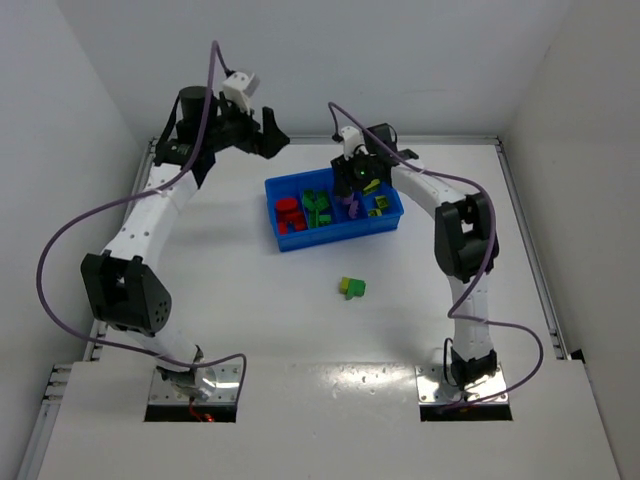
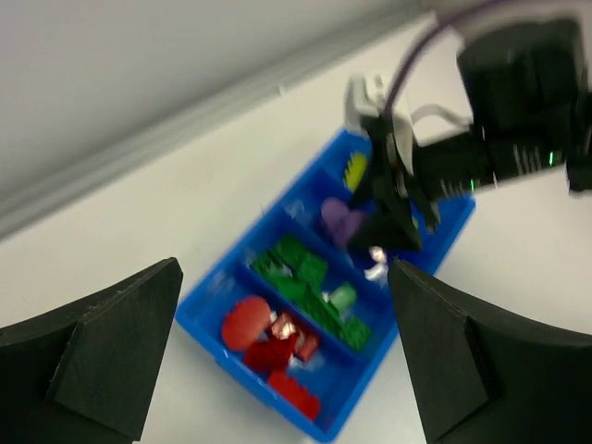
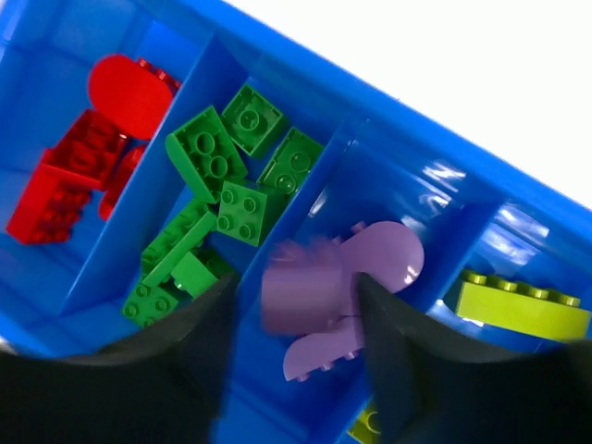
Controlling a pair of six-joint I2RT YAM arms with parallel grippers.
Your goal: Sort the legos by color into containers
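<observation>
While 1 stack (image 1: 351, 288) lies outside, 1 blue tray (image 1: 340, 238), 4 compts (image 3: 388, 176).

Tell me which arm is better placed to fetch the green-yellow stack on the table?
Right, probably: the right pincer over the tray is nearer the stack; the left pincer, open, hangs farther off beyond the tray.

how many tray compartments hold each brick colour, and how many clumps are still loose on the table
Red compartment: 1
Green compartment: 1
Purple compartment: 1
Yellow compartment: 1
Loose green-yellow clump: 1
Total: 4 compartments, 1 loose clump
</observation>
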